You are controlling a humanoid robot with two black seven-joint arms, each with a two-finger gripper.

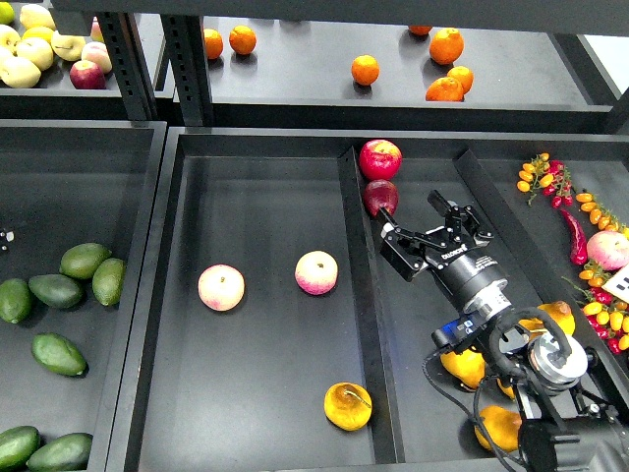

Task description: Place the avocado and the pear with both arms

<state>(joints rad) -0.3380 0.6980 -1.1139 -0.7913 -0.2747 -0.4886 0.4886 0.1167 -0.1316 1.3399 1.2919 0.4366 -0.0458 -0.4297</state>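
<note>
Several green avocados lie in the left bin, none held. One yellow-orange pear with a brown stem lies at the near end of the middle tray. More pears lie in the right bin, partly hidden behind my right arm. My right gripper is open and empty over the right bin, just below a dark red apple and well up from the pears. My left gripper is out of view past the left edge.
Two pink-yellow apples lie in the middle tray. A red apple sits at the divider's far end. Oranges are on the back shelf, chilies and small tomatoes at far right.
</note>
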